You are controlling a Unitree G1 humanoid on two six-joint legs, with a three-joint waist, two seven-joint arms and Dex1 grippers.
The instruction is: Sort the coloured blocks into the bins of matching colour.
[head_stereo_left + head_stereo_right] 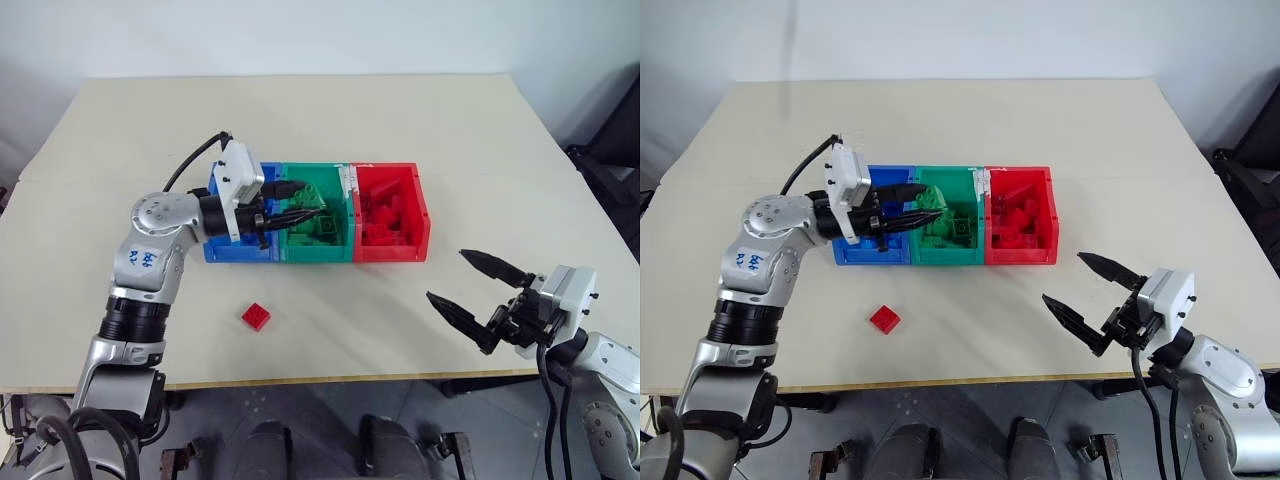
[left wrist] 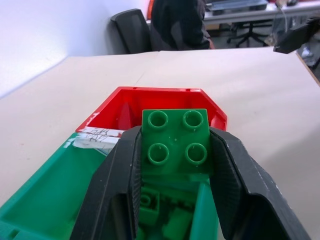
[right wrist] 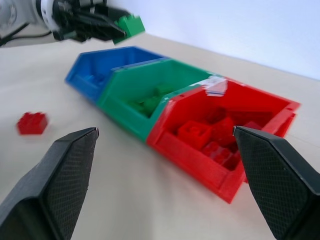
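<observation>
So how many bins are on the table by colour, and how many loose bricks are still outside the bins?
Blue plastic bin: 1
Green plastic bin: 1
Red plastic bin: 1
Small red studded brick lying on the table: 1
Green four-stud brick held in the left gripper above the bins: 1
Total: 3 bins, 2 bricks outside them, 5 things.

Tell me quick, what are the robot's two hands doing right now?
Left tool: closed on a green block, above the green bin.
Right tool: open, holding nothing.
</observation>
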